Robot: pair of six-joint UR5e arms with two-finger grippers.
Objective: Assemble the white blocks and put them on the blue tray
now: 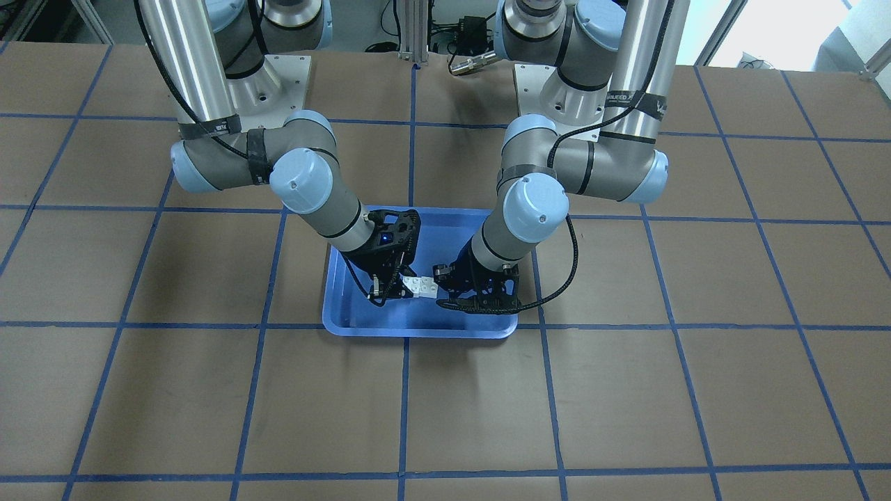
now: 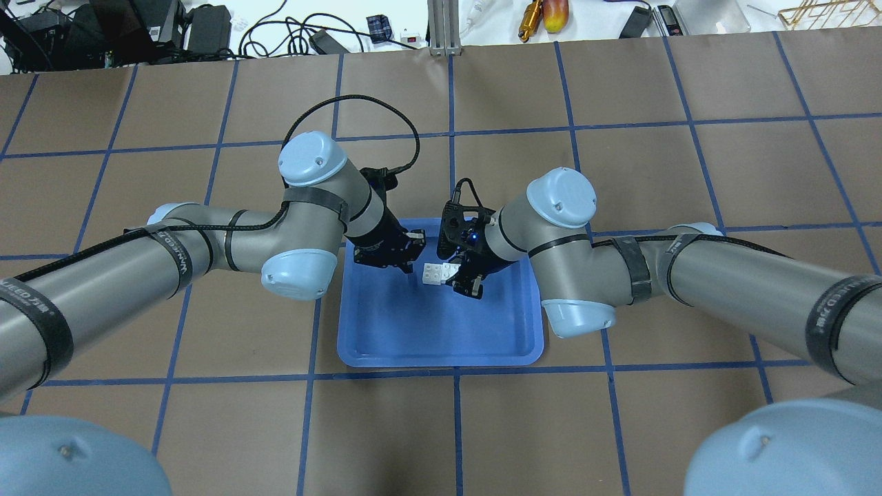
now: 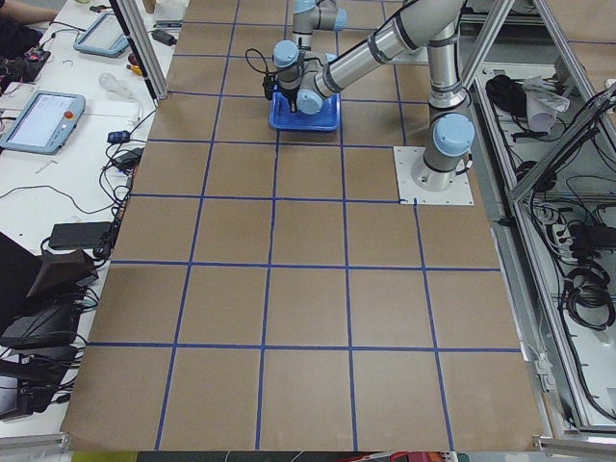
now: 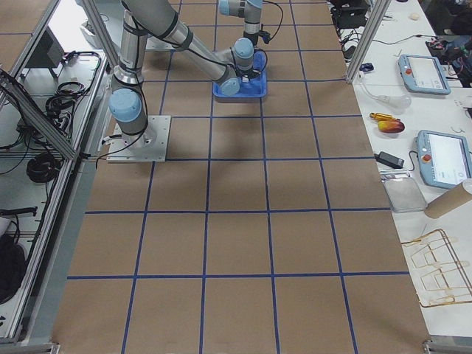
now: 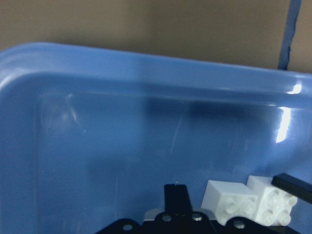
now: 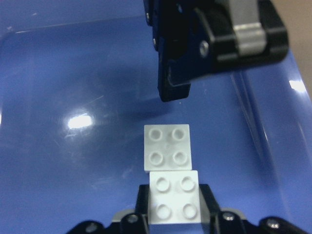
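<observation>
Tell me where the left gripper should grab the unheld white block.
Probably best to pinch the unheld white block across its two free side walls, coming down from above. Its studs face up and those walls are flat, while a third wall is blocked by the held block in the right gripper.

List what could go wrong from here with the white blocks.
1. The right pincer grips only the near block; the far block sticks out beyond it. If the joint is loose, it may split off when the arm moves.
2. The left pincer sits close to the far block, not touching; pulling away carelessly could knock it.
3. Whether they rest on the tray is unclear; releasing high might bounce them.
</observation>
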